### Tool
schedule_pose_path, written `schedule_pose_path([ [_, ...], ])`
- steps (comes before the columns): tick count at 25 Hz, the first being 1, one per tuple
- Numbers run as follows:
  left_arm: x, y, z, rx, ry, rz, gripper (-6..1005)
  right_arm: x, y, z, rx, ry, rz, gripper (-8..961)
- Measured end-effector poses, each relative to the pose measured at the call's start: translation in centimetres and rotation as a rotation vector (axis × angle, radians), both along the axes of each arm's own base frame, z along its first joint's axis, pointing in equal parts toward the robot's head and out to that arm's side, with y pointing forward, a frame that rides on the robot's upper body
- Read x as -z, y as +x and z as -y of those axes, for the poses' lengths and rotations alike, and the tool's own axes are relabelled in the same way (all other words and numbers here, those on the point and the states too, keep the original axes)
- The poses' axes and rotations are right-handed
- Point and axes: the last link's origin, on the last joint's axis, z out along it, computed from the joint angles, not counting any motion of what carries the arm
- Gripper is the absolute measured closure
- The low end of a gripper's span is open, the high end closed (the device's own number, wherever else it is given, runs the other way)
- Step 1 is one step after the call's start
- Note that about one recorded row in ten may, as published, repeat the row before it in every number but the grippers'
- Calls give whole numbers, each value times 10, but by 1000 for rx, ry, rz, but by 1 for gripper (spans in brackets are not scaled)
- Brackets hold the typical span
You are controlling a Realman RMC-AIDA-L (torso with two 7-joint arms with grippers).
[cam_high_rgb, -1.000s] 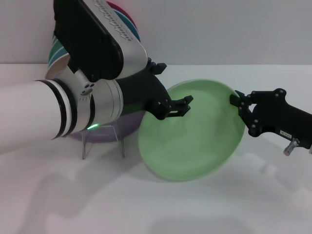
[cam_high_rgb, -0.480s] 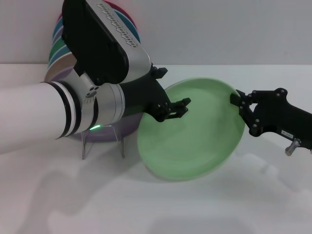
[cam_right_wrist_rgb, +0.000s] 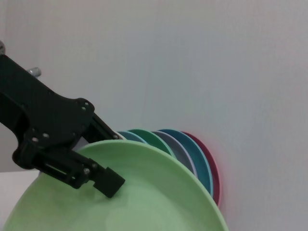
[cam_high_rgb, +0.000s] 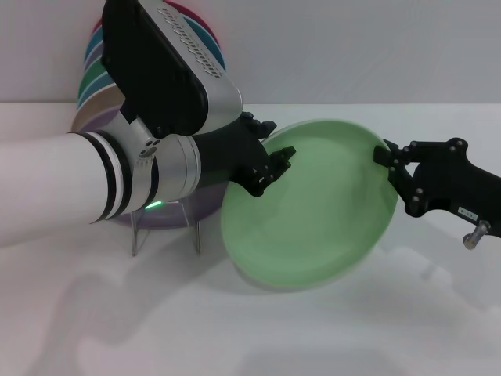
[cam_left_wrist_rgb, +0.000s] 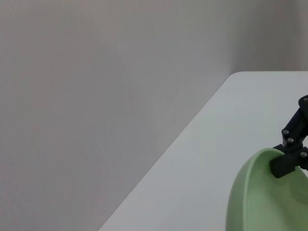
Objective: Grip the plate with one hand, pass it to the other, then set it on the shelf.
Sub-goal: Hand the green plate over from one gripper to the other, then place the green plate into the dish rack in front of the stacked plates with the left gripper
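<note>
Two grippers at plate [cam_high_rgb: 309, 207], tilted above bench [cam_high_rgb: 352, 329]: right gripper [cam_high_rgb: 389, 157] fingers clamp its far rim; left gripper [cam_high_rgb: 275, 160] fingers spread, straddling left rim.

A row of plates [cam_high_rgb: 92, 78] stands on edge at ten o'clock against the grey wall [cam_high_rgb: 352, 47]: red, teal, green and lavender rims overlap. The same plates [cam_right_wrist_rgb: 197, 159] show in the right wrist view. The white table [cam_high_rgb: 313, 337] spreads below.
</note>
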Motion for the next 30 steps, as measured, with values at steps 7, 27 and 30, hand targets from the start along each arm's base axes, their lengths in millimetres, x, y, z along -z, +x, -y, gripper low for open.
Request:
schedule_pose_path([
  [7,0,0,3,22,3,-11,729,2,3,3,9,-16,-8,877],
  [27,-2,18,24,189,108,43,932,-30,40,60,-8,103,-422,735],
  [30,-5,21,30,244,162,52,933,-41,52,75,28,173,-500,668],
])
